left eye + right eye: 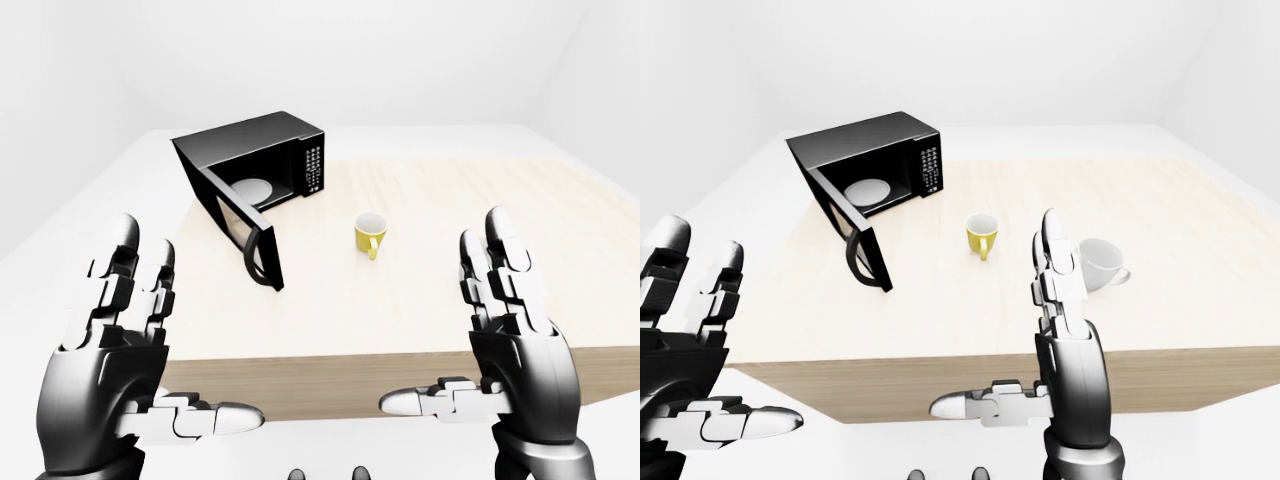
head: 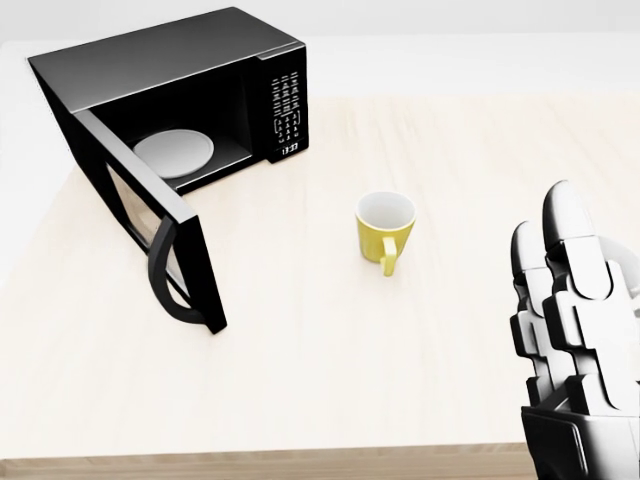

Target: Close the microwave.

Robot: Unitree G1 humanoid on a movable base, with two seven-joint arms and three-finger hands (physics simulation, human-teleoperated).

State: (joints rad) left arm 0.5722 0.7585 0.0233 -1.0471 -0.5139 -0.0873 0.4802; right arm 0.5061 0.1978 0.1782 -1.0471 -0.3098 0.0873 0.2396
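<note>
The black microwave (image 2: 170,55) stands at the upper left of the head view on a light wooden table (image 2: 400,360). Its door (image 2: 150,235) hangs wide open, swung out toward the view's bottom, handle at the outer edge. A white turntable plate (image 2: 175,152) lies inside, and the keypad (image 2: 287,105) is on the right of the opening. My left hand (image 1: 175,345) is raised, open and holding nothing, short of the table's near edge. My right hand (image 1: 450,330) is likewise open and holding nothing. Both are well apart from the door.
A yellow mug (image 2: 385,228) stands right of the open door, handle toward the view's bottom. A white mug (image 1: 1102,262) sits farther right, partly behind my right hand. The table's near edge (image 1: 330,365) runs just beyond my hands.
</note>
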